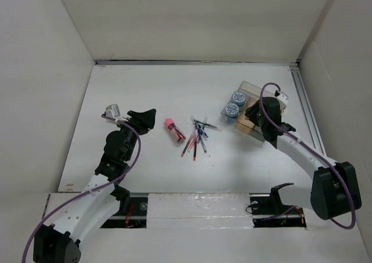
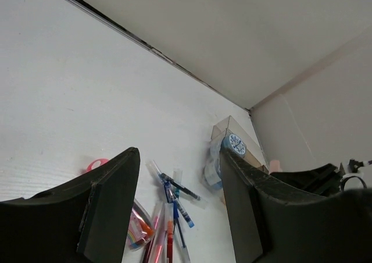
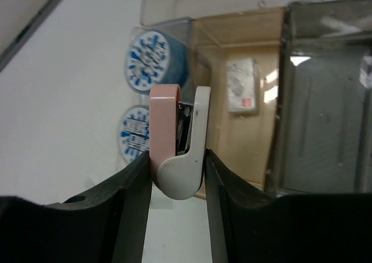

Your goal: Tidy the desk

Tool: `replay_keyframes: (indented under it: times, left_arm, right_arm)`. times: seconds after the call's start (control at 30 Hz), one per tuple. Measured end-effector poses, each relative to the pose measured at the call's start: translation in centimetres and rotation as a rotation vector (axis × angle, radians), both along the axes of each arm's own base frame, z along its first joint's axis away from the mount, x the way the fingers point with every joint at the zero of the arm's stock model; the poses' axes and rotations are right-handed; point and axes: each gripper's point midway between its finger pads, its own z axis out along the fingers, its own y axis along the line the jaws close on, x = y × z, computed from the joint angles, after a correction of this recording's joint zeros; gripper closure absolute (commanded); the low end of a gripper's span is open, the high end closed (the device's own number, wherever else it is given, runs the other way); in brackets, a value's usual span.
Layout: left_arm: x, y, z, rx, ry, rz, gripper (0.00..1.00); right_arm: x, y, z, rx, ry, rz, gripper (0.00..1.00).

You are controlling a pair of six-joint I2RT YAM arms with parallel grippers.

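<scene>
The white desk (image 1: 145, 94) carries a loose pile of pens (image 1: 196, 136) at its middle, with a small pink case (image 1: 174, 129) just left of them. My left gripper (image 1: 148, 118) hovers open left of the case, nothing between its fingers; in the left wrist view the pens (image 2: 181, 188) lie ahead of the left gripper (image 2: 180, 199). My right gripper (image 3: 177, 158) is shut on a pink and white stapler (image 3: 177, 135), held upright in front of the clear organizer tray (image 3: 256, 100). In the top view the right gripper (image 1: 254, 113) sits over that tray (image 1: 251, 87).
Two blue-patterned tape rolls (image 1: 235, 103) lie flat in the tray's left compartment, also visible as tape rolls (image 3: 154, 62) in the right wrist view. A small white tag (image 3: 241, 85) lies in the tan middle compartment. A metal rail (image 1: 308, 112) runs along the desk's right edge.
</scene>
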Motion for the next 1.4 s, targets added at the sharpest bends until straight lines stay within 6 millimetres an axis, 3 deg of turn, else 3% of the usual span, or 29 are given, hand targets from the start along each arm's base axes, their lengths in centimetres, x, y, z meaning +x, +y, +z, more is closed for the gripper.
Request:
replay_keyframes:
  times: [0.1,0.2,0.3,0.4,0.5,0.6,0.67,0.7,0.73,0.8,0.93,0.97,1.0,1.07,1.1,1.13,1.17,1.2,1.23,1.4]
  left_arm:
    - [0.0,0.0,0.0,0.001,0.000,0.000,0.47]
    - [-0.1,0.1,0.3,-0.003,-0.008,0.001,0.47]
    - [-0.2,0.1,0.5,-0.007,-0.016,0.001,0.47]
    - [-0.3,0.2,0.7,-0.009,-0.022,0.001,0.47]
    - [-0.3,0.1,0.7,-0.009,-0.021,0.000,0.47]
    - [-0.3,0.2,0.7,-0.008,-0.021,0.001,0.47]
    - [-0.3,0.1,0.7,-0.009,-0.021,0.001,0.47]
    - [-0.3,0.2,0.7,-0.009,-0.021,0.001,0.47]
    - [-0.3,0.2,0.7,-0.009,-0.022,0.001,0.47]
    - [-0.3,0.2,0.7,-0.010,-0.022,0.006,0.47]
    - [-0.2,0.7,0.5,-0.015,-0.012,0.032,0.46]
    - [-0.3,1.0,0.6,-0.020,-0.014,0.046,0.46]
    - [-0.3,1.3,0.7,-0.027,-0.015,0.061,0.46]
    - [-0.5,2.1,0.9,-0.049,-0.015,0.099,0.46]
    - [-0.5,2.5,0.9,-0.060,-0.012,0.121,0.46]
    - [-0.6,2.8,0.9,-0.070,-0.009,0.139,0.46]
    - [-0.6,3.1,0.9,-0.078,-0.007,0.156,0.46]
    - [-0.6,3.4,1.0,-0.086,-0.007,0.172,0.46]
    - [-0.6,3.6,1.0,-0.092,-0.006,0.182,0.46]
    - [-0.6,3.9,0.8,-0.098,-0.001,0.199,0.46]
  right_arm:
    - [-1.0,-1.9,-2.4,0.023,0.077,-0.039,0.79]
    - [-1.1,-2.0,-2.9,0.052,0.105,-0.025,0.74]
    - [-1.1,-1.6,-3.8,0.067,0.136,0.001,0.62]
    - [-1.4,-1.1,-4.9,0.073,0.177,0.026,0.37]
    - [-1.4,-0.9,-5.0,0.074,0.192,0.037,0.34]
    - [-0.9,-0.8,-3.6,0.075,0.160,0.044,0.34]
    - [-0.8,-0.3,-2.3,0.075,0.126,0.063,0.40]
    - [-0.8,0.3,-1.7,0.071,0.109,0.083,0.58]
    - [-0.8,1.2,-1.0,0.064,0.092,0.113,0.76]
    - [-0.8,4.5,0.4,0.064,0.057,0.211,1.00]
    - [-0.9,14.6,1.3,0.021,0.042,0.459,0.99]
    - [-1.0,17.4,1.0,-0.001,0.048,0.519,0.96]
    - [-1.3,19.8,0.4,-0.019,0.057,0.568,0.79]
    - [-2.3,24.6,-1.3,-0.068,0.083,0.669,0.61]
    - [-2.8,26.5,-2.3,-0.092,0.093,0.710,0.47]
    - [-3.6,28.2,-3.4,-0.116,0.110,0.747,0.42]
    - [-4.1,28.3,-4.2,-0.157,0.133,0.770,0.32]
    - [-4.8,30.3,-5.2,-0.168,0.145,0.806,0.29]
    - [-5.2,31.1,-6.0,-0.191,0.161,0.829,0.25]
    - [-5.7,32.7,-8.5,-0.249,0.215,0.890,0.26]
